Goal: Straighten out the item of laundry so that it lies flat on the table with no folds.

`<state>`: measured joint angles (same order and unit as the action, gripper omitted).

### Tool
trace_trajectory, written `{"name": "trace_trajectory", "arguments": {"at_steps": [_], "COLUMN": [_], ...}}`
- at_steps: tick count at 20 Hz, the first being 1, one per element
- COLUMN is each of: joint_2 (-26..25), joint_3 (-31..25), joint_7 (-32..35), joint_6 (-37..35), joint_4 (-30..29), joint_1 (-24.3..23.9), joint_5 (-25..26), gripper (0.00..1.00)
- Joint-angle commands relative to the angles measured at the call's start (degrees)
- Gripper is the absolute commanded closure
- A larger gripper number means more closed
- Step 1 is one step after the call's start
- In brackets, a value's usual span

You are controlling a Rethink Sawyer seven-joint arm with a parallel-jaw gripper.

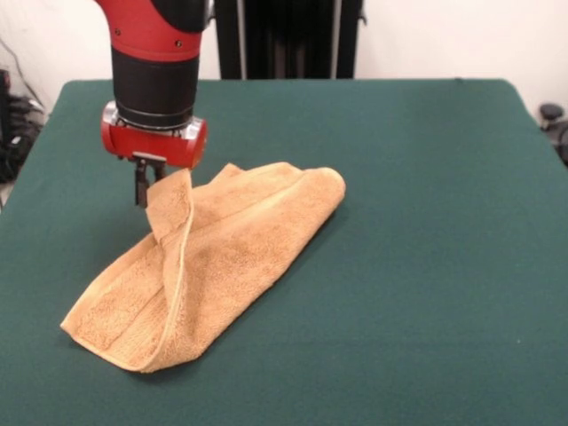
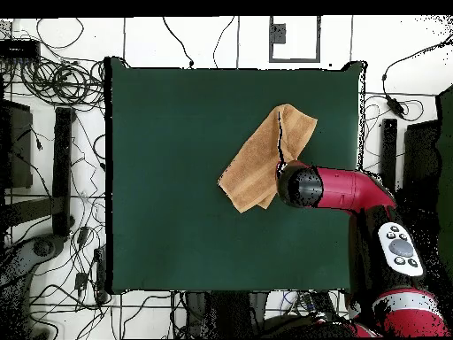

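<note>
The robot's pincer [image 1: 144,188] grips a raised edge of the folded tan-orange terry-cloth towel [image 1: 222,257] on the dark green felt worktop [image 1: 426,222].

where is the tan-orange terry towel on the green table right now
In the front view the tan-orange terry-cloth towel lies folded on the left half of the dark green felt table, one corner lifted up to the red and black gripper directly above it.
</note>
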<state>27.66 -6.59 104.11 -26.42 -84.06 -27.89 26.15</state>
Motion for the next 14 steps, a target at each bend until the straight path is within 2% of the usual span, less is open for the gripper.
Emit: {"name": "trace_trajectory", "arguments": {"at_steps": [1, 5, 14], "joint_2": [-0.26, -0.17, -2.61], "joint_3": [-4.84, -4.62, -2.87], "joint_7": [0.94, 2.58, 7.22], "joint_6": [-8.58, -12.09, -20.5], "joint_4": [-2.03, -0.22, 7.97], "joint_1": [1.04, 1.91, 5.4], "joint_5": [-3.87, -6.62, -12.0], "gripper": [1.0, 1.0, 1.0]}}
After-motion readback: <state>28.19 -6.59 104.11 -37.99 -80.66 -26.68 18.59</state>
